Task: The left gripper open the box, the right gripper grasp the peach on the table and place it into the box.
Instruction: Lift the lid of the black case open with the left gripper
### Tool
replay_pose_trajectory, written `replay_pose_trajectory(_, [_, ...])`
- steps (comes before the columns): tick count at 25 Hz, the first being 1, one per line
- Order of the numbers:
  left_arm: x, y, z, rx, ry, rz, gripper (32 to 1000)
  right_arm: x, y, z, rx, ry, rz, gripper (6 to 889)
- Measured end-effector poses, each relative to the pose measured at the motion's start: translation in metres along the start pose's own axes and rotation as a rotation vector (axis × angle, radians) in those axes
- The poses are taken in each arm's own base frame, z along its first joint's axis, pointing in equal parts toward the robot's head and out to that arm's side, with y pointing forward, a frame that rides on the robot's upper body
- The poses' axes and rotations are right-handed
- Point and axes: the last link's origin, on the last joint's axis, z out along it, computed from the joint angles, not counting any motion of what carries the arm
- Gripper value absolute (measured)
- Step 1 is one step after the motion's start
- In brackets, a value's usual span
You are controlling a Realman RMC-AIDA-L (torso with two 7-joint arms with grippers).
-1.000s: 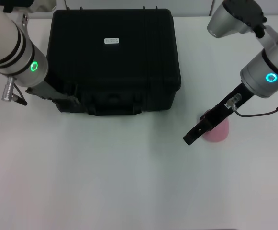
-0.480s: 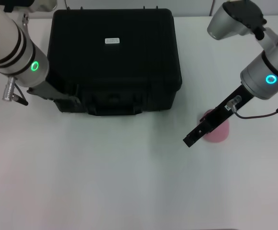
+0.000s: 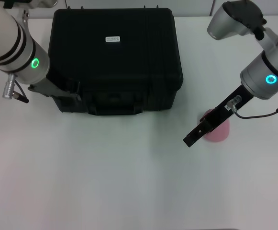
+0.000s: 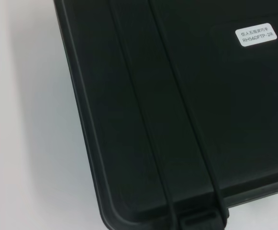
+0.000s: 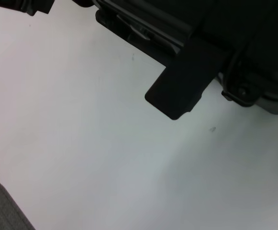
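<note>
White table bears shut box, peach; both grippers' finger state unclear.

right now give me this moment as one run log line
box: shut, on table | left gripper: at box's front left corner | right gripper: over peach | peach: on table, right of box

A plain white table fills my view under even light; a grey strip lies beyond its far edge before me.
</note>
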Motion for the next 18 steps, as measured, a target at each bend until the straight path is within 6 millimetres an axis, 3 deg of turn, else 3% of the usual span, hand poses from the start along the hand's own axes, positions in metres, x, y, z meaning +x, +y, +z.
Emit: replay_pose_trajectory(18, [0.004, 0.004, -0.012, 0.001, 0.031, 0.014, 380, 0.002, -0.001, 0.000, 0.000, 0.001, 0.003, 800])
